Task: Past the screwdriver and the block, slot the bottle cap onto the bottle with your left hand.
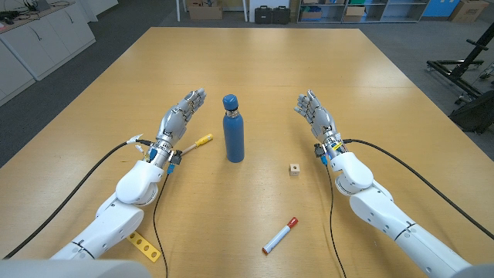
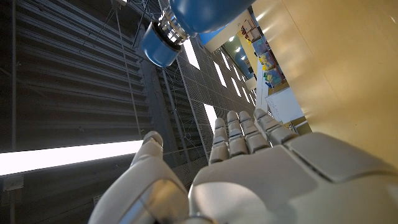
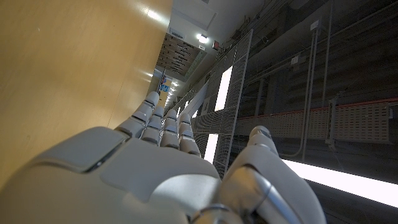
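A blue bottle [image 1: 233, 133] stands upright mid-table with its blue cap [image 1: 229, 101] seated on the neck; the left wrist view shows the cap [image 2: 158, 45] on the bottle's silver neck. My left hand [image 1: 180, 117] stands to the bottle's left, fingers together and stretched out, holding nothing; its fingers [image 2: 239, 134] are straight in its wrist view. A yellow-handled screwdriver [image 1: 194, 144] lies just by that hand's wrist. A small wooden block [image 1: 294, 169] sits right of the bottle. My right hand [image 1: 315, 113] stands to the bottle's right, fingers [image 3: 158, 124] extended, holding nothing.
A red-capped white marker [image 1: 279, 235] lies near the front edge. A yellow perforated strip [image 1: 144, 245] lies under my left forearm at the front left. Black cables trail from both wrists. Boxes and cases line the floor beyond the table's far edge.
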